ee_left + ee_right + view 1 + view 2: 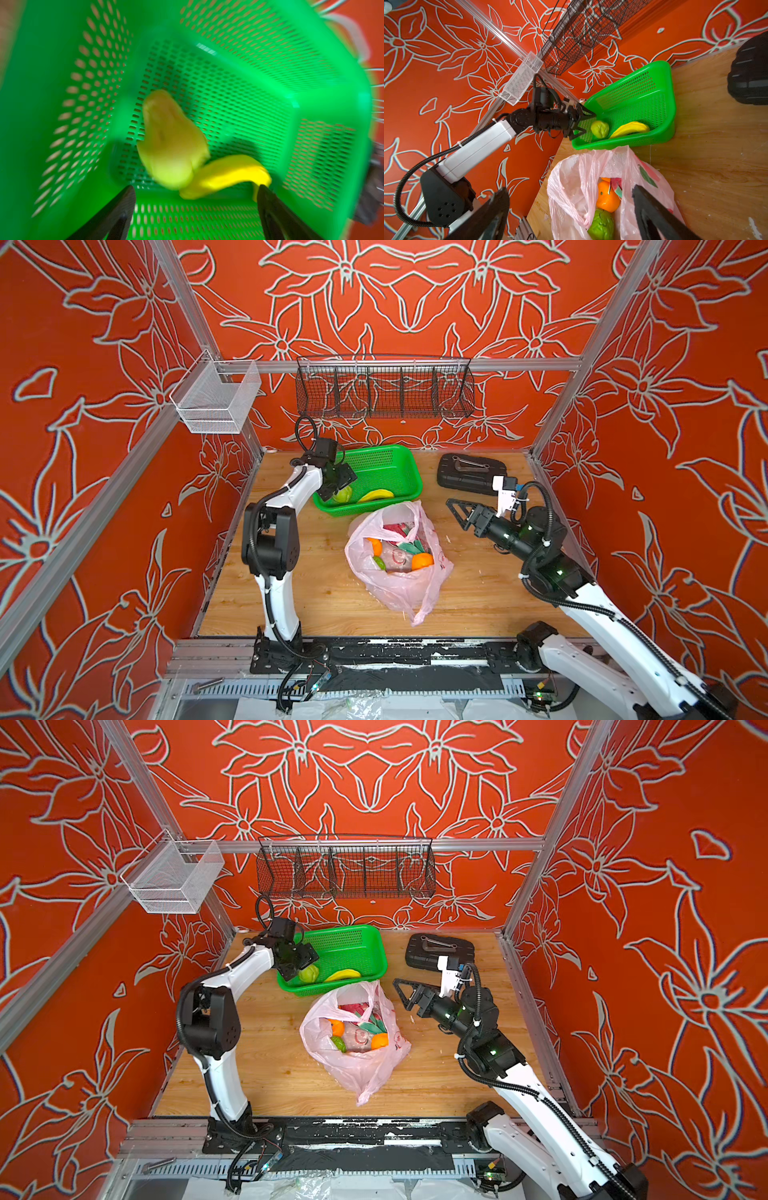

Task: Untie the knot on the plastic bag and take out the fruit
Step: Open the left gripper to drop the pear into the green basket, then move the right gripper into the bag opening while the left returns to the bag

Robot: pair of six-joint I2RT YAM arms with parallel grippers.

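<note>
Thin translucent pink plastic bag [399, 585] mid-worktop [311, 597], mouth gaping, orange round fruit [422, 561] and others inside. In top view: right end effector [455, 510] open, empty, nearer; bag at its 8 o'clock. Left end effector [341, 488] open over green perforated plastic basket [395, 460]; bag at its 5 o'clock.

Table [311, 597]: basket [409, 472], bag [399, 587] (open), black case [465, 483]

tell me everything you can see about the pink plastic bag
The plastic bag is thin, crinkly, translucent pale pink with red printed marks. It lies slumped on the wooden table, mouth open upward, no knot visible. Inside show an orange, a second orange, a green fruit and a pink-red dragon fruit. Its far edge reaches the green basket; contact is unclear.
</note>
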